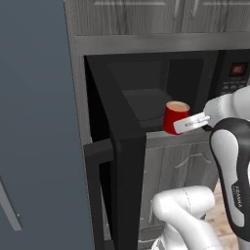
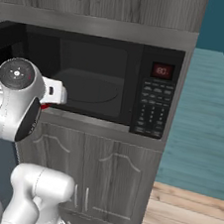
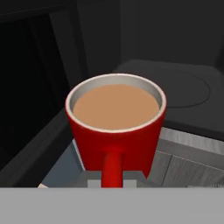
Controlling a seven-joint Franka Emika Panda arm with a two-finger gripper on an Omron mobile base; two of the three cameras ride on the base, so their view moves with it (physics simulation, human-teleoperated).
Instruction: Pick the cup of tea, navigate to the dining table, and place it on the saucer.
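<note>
Cup (image 1: pixel 175 117): sitting upright at the front edge of the microwave (image 2: pixel 112 86) opening, full of light brown tea, handle pointing toward the hand camera.
Cup position: looking just outside the cavity, over the front ledge; not possible to tell whether resting on the ledge or already lifted.
Gripper (image 1: pixel 189 124): reaching in from the right, at the handle side of the cup.
Gripper state: fingers lying along the handle on both sides in the hand view; closing on it or not, cannot tell.
Progress: judging as early, picking step in hand or just finishing.
Remaining: carrying the cup away from the microwave, driving to the table, placing on the saucer.
Door (image 1: pixel 119 161): standing wide open at the left, dark, reaching far out toward the base.
Risk: judging that backing out needs care, with the door so near on the left and the tea nearly at the rim.
Surface: dark cavity floor with a round turntable (image 3: pixel 175 85) behind the cup; grey wood-grain ledge below.
Room: grey cabinets (image 2: pixel 91 173) above and below the microwave, keypad (image 2: pixel 152 109) with red display at its right, blue-green wall, wooden floor (image 2: pixel 185 218) low at the right.
</note>
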